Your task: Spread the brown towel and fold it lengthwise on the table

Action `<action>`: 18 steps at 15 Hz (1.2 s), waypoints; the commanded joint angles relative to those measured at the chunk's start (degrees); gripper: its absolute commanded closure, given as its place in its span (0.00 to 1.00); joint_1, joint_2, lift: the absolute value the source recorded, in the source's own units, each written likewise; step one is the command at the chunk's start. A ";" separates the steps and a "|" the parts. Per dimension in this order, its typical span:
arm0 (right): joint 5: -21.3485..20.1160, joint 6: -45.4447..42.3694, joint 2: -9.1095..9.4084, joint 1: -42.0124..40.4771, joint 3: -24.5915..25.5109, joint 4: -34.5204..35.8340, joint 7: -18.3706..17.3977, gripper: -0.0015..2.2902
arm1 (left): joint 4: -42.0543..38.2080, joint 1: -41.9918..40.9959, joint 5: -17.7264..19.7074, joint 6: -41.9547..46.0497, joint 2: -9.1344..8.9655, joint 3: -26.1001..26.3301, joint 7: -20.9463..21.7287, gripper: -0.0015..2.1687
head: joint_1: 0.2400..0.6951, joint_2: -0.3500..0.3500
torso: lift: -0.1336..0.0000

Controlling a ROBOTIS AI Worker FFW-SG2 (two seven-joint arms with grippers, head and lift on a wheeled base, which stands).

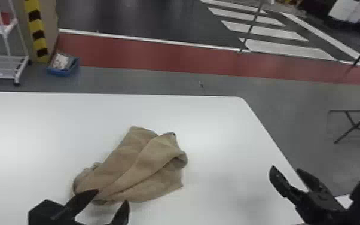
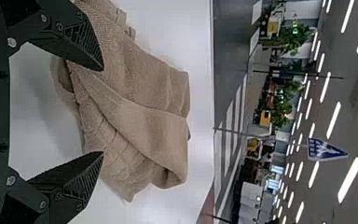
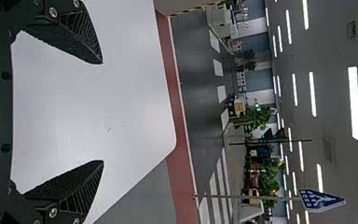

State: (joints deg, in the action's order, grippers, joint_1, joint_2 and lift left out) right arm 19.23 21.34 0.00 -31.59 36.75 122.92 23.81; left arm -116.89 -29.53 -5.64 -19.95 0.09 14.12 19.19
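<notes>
Beside near edge of brown towel, left tool gapes; table separates right tool, jaws apart.

Towel — on the table

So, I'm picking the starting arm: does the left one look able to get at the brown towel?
Probably yes: the left tool is open near the brown towel, and nothing seems to lie between them.

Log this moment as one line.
towel: crumpled on table; left gripper: jaws open, by towel; right gripper: jaws open, right of towel; fold: pending
</notes>
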 commanded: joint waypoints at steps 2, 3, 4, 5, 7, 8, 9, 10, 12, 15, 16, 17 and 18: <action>0.02 0.42 0.05 0.30 0.16 0.04 0.10 0.06 | 2.36 3.25 -0.86 -1.98 -0.24 0.38 -0.38 0.14 | 1.00 0.00 | 0.07; 0.02 0.77 0.05 0.38 0.16 0.04 0.10 0.06 | 2.45 3.60 -0.86 -1.98 -0.24 0.38 -0.65 0.14 | 1.00 0.00 | 0.07; 0.02 1.12 0.05 0.47 0.16 -0.05 0.10 0.06 | 2.45 3.69 -0.95 -1.98 -0.24 0.38 -1.00 0.19 | 1.00 0.00 | 0.07; 0.02 1.12 0.05 0.65 0.16 -0.23 0.45 0.06 | 2.45 4.04 -1.30 -1.98 -0.24 0.38 -0.56 0.34 | 1.00 0.00 | 0.07; 0.02 1.30 0.05 1.17 0.16 -0.66 0.71 0.06 | 2.45 4.65 -2.36 -1.98 -0.24 0.38 -0.47 0.72 | 1.00 0.00 | 0.07; 0.02 1.30 0.05 1.35 0.16 -0.93 0.71 0.06 | 2.45 4.83 -2.53 -2.34 -0.24 0.38 -0.47 0.88 | 1.00 0.00 | 0.07; 0.02 1.30 0.05 1.53 0.16 -1.28 0.71 0.06 | 2.10 4.92 -2.62 -3.21 -0.24 0.38 -0.56 0.96 | 1.00 0.00 | 0.07; -0.07 1.30 0.05 1.79 0.16 -1.72 0.71 0.06 | 1.40 4.83 -2.27 -4.09 -0.24 0.38 -0.38 0.99 | 1.00 0.00 | 0.07; -0.42 1.30 0.05 2.32 0.16 -2.42 0.71 0.06 | -2.56 4.48 -1.74 -5.32 -0.24 0.73 1.20 0.99 | 1.00 0.00 | 0.07; -0.69 1.65 0.05 2.41 -0.10 -2.42 0.80 0.06 | -11.52 3.42 3.36 -12.18 -0.24 0.20 3.48 0.99 | 1.00 0.00 | 0.07; -0.77 1.65 0.05 2.41 -0.19 -2.33 0.80 0.06 | -13.98 3.33 3.89 -13.23 -0.24 -0.68 3.92 0.99 | 1.00 0.00 | 0.07; -0.86 1.65 0.05 2.41 -0.28 -2.25 1.33 0.06 | -16.18 3.42 4.15 -14.29 -0.24 -1.91 3.75 0.99 | 1.00 0.00 | 0.07; -1.21 1.65 0.05 2.41 -0.37 -2.07 2.30 0.06 | -18.11 3.69 5.20 -14.46 -0.24 -3.31 3.04 0.99 | 1.00 0.00 | 0.07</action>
State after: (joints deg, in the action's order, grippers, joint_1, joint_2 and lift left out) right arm 18.37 22.99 0.00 -29.18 36.52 120.61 25.38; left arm -131.81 -26.12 -1.71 -33.48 0.09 12.67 22.76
